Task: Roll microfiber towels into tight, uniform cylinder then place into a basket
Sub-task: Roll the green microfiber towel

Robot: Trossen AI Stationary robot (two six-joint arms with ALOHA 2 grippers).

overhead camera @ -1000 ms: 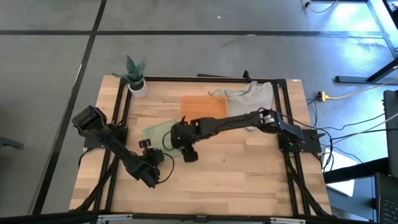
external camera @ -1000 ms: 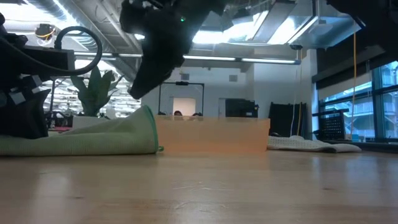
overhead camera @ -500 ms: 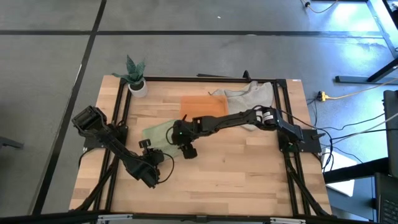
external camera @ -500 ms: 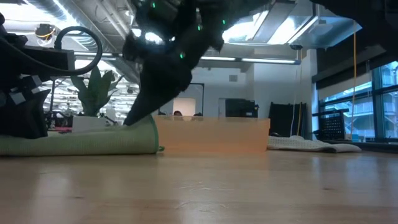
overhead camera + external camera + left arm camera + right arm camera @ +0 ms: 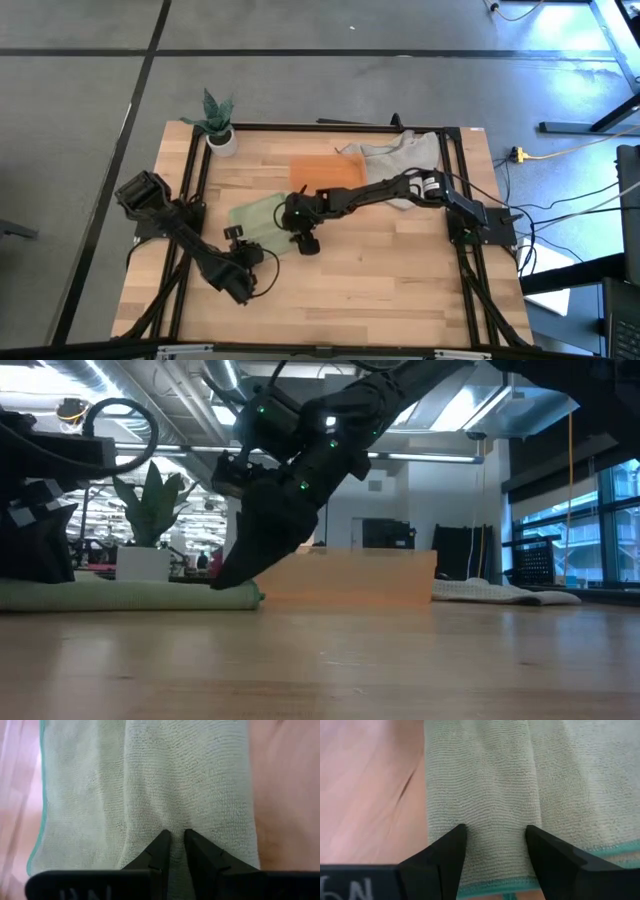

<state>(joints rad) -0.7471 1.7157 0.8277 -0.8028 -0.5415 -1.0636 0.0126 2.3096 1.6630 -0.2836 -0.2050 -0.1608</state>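
A pale green microfiber towel lies flat on the wooden desk, a little toward nine o'clock of the desk's middle as the overhead camera sees it. Both arms work on it.

The left hand sits at the towel's six o'clock edge. Its own wrist camera shows the two dark fingers drawn nearly together with a narrow ridge of the green cloth pinched up between the tips — a grip on the towel, with the fabric puckering toward the tips.

The right arm reaches across from three o'clock, and the right hand comes down on the towel's three o'clock end. From its wrist camera the fingers stand well apart, straddling a folded band of the towel near its teal-stitched hem; the tips rest on or just over the cloth, and nothing is clamped between them. In the level view the hand slants down to the towel's end, which lies low and flat on the desk.

The basket — a shallow orange tray — lies toward one to two o'clock of the towel, just beside it and apart from both hands. A loose grey-white towel lies heaped at the tray's three o'clock side. A small potted plant stands at the desk's far corner, around eleven o'clock.
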